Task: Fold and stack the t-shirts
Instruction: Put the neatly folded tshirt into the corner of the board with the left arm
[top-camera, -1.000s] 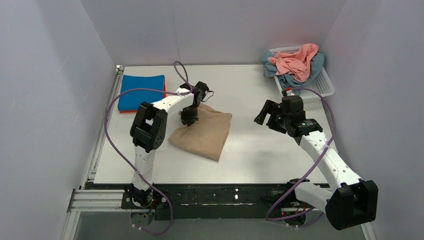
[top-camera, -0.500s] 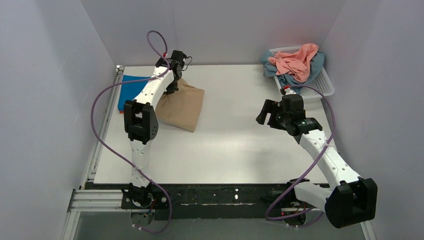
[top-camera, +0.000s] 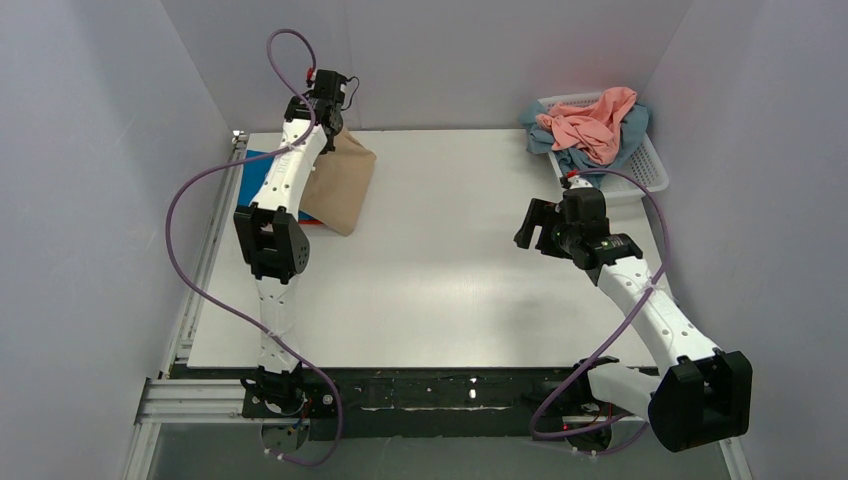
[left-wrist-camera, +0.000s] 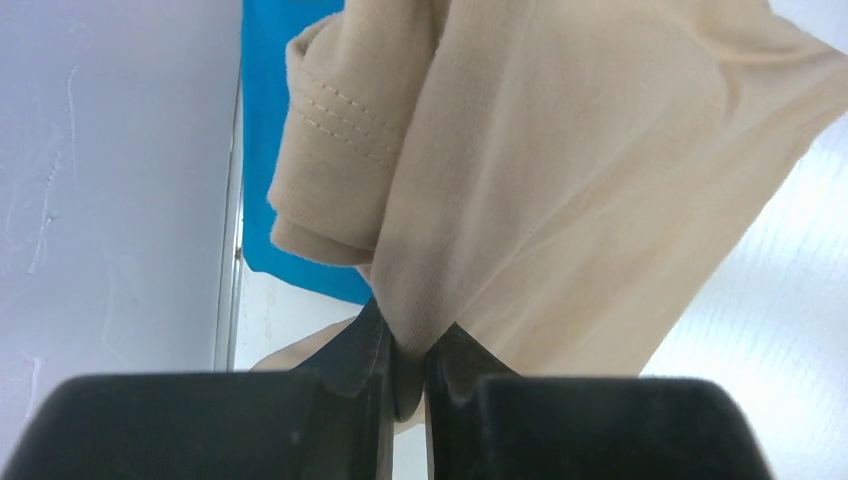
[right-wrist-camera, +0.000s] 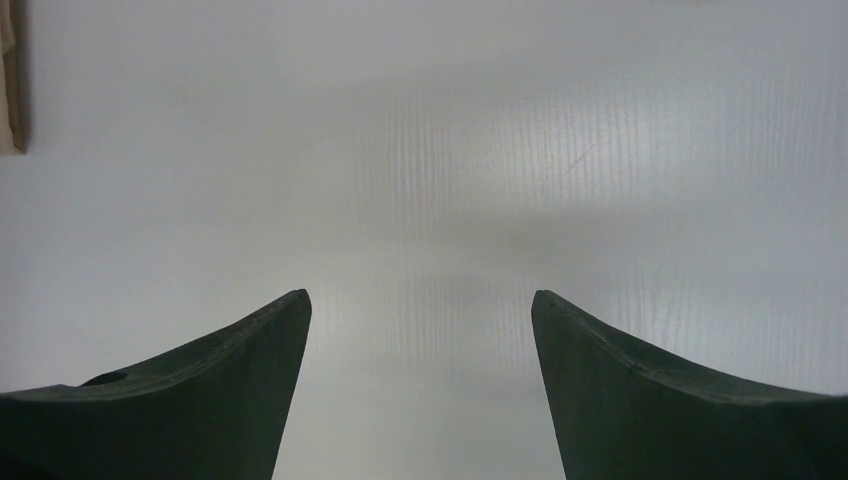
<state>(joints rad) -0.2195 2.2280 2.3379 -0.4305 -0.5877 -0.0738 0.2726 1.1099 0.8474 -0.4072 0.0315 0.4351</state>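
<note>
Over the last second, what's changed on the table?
The left tool, shut on the folded tan shirt, swung it from the middle-left of the table toward its far left corner, where it now hangs partly over the folded blue shirt. The right tool stayed open above the table, and the pink shirt and the teal shirt stayed in the basket.

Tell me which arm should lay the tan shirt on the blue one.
Left. The left fingers pinch the tan shirt, lifted right by the blue shirt. The right fingers are open, empty, far across the table.
</note>
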